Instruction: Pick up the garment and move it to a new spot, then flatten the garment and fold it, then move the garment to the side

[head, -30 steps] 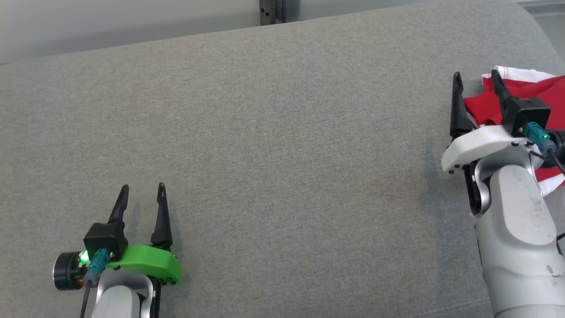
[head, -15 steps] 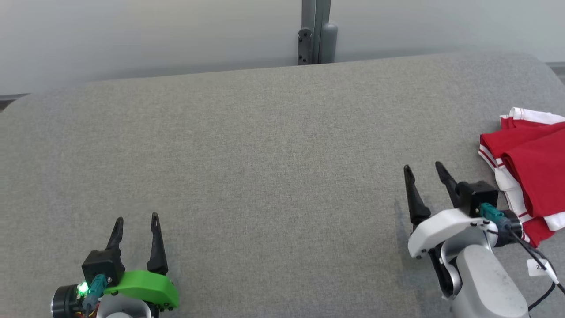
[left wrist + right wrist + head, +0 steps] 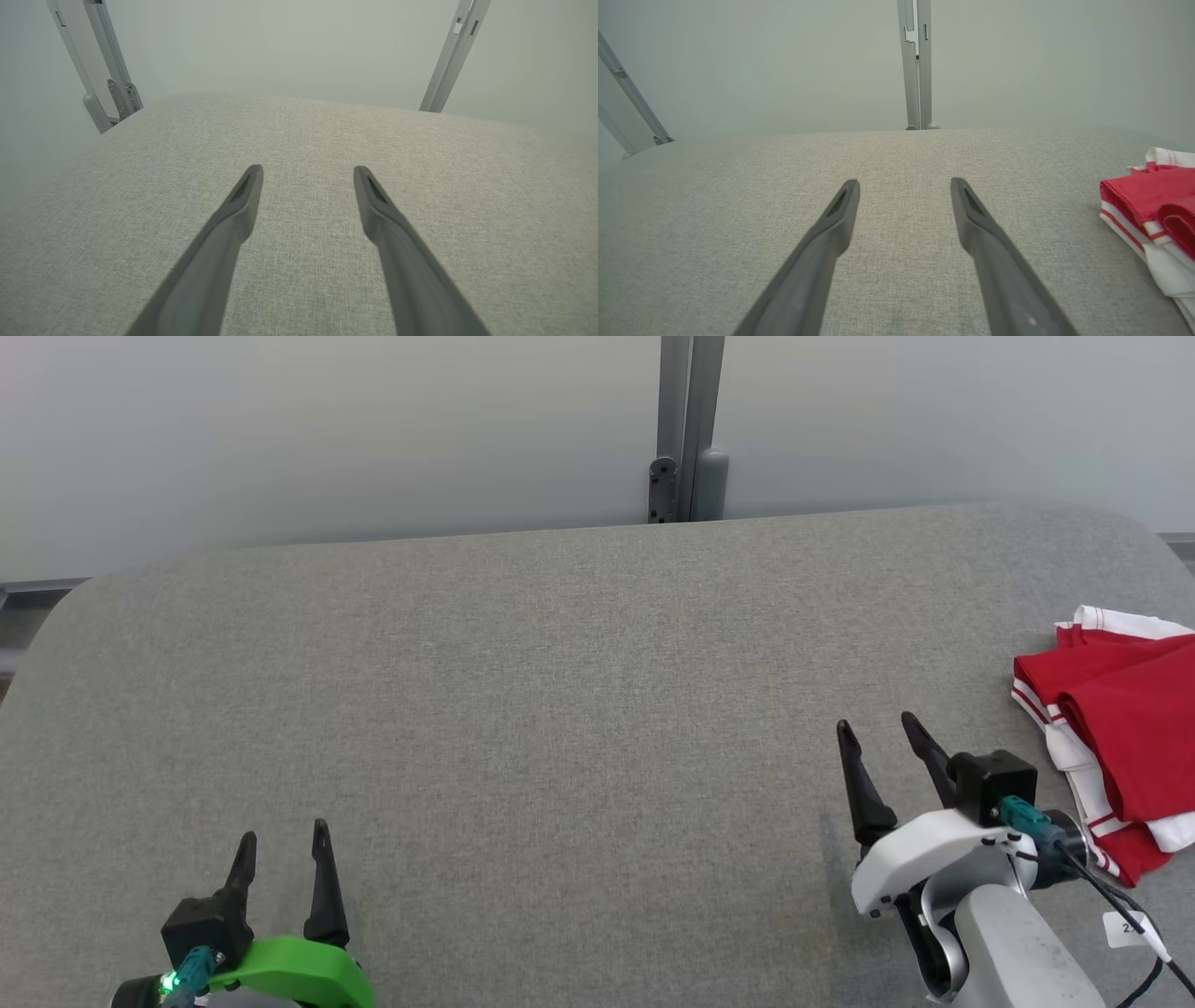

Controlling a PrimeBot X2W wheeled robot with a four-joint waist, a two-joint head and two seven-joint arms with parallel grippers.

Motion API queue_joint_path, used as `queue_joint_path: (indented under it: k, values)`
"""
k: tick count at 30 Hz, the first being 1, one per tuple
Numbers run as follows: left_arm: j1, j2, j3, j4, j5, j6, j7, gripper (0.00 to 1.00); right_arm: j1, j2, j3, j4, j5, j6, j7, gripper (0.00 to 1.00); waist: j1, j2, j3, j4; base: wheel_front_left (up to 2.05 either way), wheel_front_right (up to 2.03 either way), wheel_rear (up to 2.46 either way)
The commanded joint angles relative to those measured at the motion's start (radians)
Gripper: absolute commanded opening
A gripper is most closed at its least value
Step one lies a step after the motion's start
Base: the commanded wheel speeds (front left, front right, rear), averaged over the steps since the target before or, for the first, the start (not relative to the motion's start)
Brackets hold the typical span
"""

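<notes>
Pulled back from the red-and-white garment [image 3: 1120, 737], the right gripper [image 3: 876, 721] now stands clear of the cloth it was reaching over a second ago. The head camera has meanwhile tilted up, bringing more of the pale wall [image 3: 327, 429] into the picture.

A grey fabric-covered table [image 3: 560, 709] spans nearly the full width of the head view, its far corners rounded, with the wall running behind it. The garment lies folded in a compact bundle at the table's right edge, partly cut off by the border of the picture. Its red layers are on top, and white bands with red stripes show along the side nearest the robot's arm.

The right gripper sits near the garment on its left, not touching it, with bare grey fabric between them. Its two dark fingers are spread wide and hold nothing. At the lower left, well apart from the garment, the left gripper [image 3: 284, 831] rises from its green housing [image 3: 289, 971], fingers equally wide and empty. A grey metal post [image 3: 689, 429] stands behind the table's far edge, and a small white tag [image 3: 1125, 926] hangs on the right arm's cable.
</notes>
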State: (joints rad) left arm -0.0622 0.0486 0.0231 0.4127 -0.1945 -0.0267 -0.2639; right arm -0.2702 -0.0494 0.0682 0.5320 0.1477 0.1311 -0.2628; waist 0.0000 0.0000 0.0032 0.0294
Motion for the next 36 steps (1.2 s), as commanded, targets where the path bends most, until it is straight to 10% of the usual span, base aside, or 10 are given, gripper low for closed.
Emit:
queue_joint_path:
  k: [1, 36]
  values:
    - [0.000, 0.000, 0.000, 0.003, -0.002, -0.001, 0.000, 0.00, 0.001, 0.000, 0.000, 0.003, 0.000, 0.000, 0.000, 0.00, 0.0000, 0.0000, 0.000, -0.001, 0.00, 0.00, 0.00]
    - [-0.016, -0.002, 0.035, -0.045, -0.539, -0.040, 0.143, 0.00, 0.075, 0.002, -0.070, -0.094, 0.555, 0.000, 0.144, 0.00, 0.0000, 0.0000, 0.000, -0.008, 0.00, 0.00, 0.00]
